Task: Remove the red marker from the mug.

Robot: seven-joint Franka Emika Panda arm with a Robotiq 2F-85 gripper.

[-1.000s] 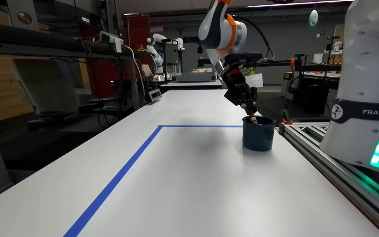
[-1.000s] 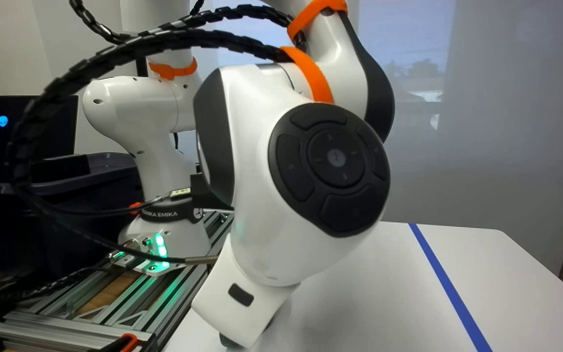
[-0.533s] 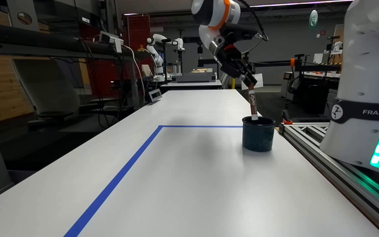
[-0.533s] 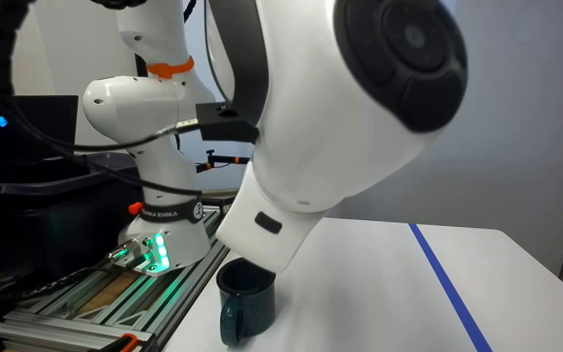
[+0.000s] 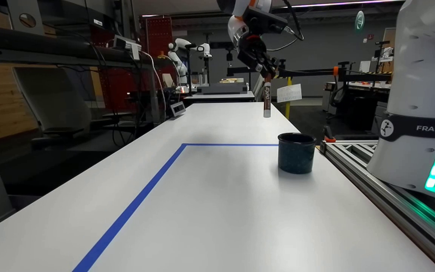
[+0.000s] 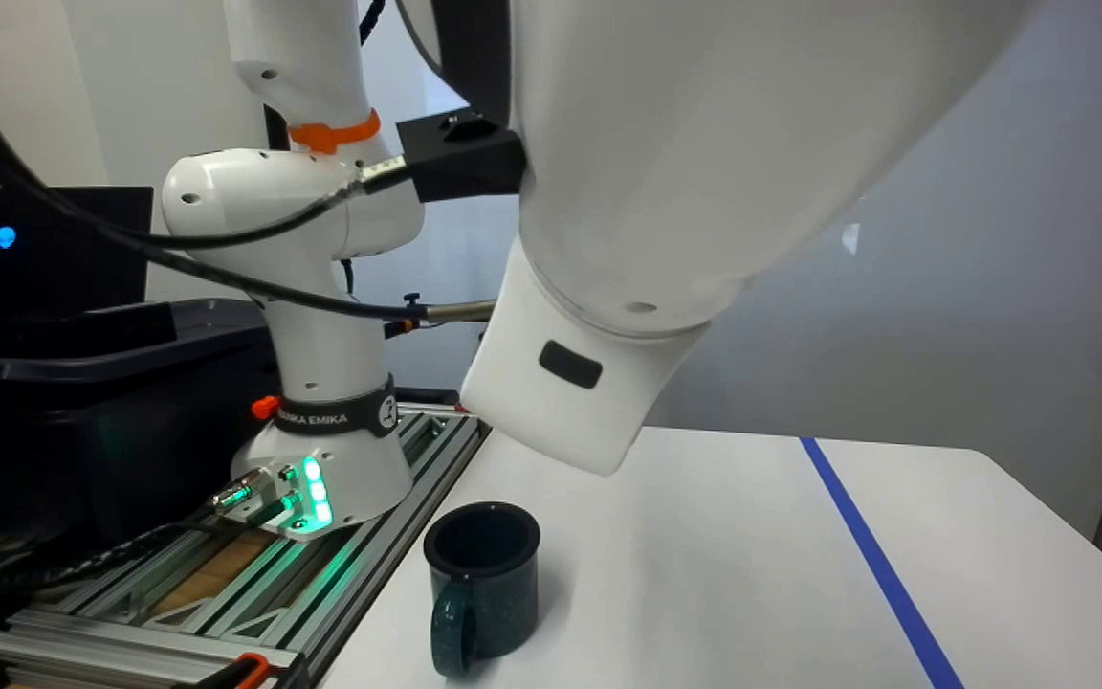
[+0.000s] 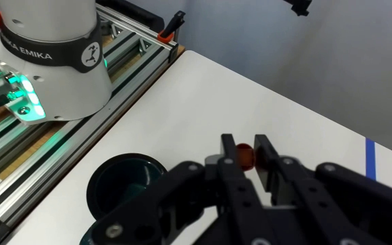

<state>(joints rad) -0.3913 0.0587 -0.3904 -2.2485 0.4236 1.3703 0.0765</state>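
Observation:
The dark red-brown marker (image 5: 267, 99) hangs upright from my gripper (image 5: 269, 74), its pale end pointing down, above the table. It is wholly out of the mug and to the left of it in that exterior view. In the wrist view the marker (image 7: 246, 157) shows end-on, pinched between the fingertips of my gripper (image 7: 245, 144). The dark teal mug (image 5: 296, 155) stands upright on the table. It also shows in an exterior view (image 6: 503, 598), handle toward that camera, and left of the fingers in the wrist view (image 7: 128, 177). In that exterior view the arm hides gripper and marker.
The white table (image 5: 217, 211) carries blue tape lines (image 5: 138, 200). The robot base (image 5: 417, 151) and its metal rail frame (image 5: 376, 196) stand beside the mug along the table edge. A small grey device (image 5: 178, 109) sits at the far table edge.
My gripper has risen and moved left in an exterior view, drawing the marker up out of the mug and clear of its rim. The mug has stayed in place.

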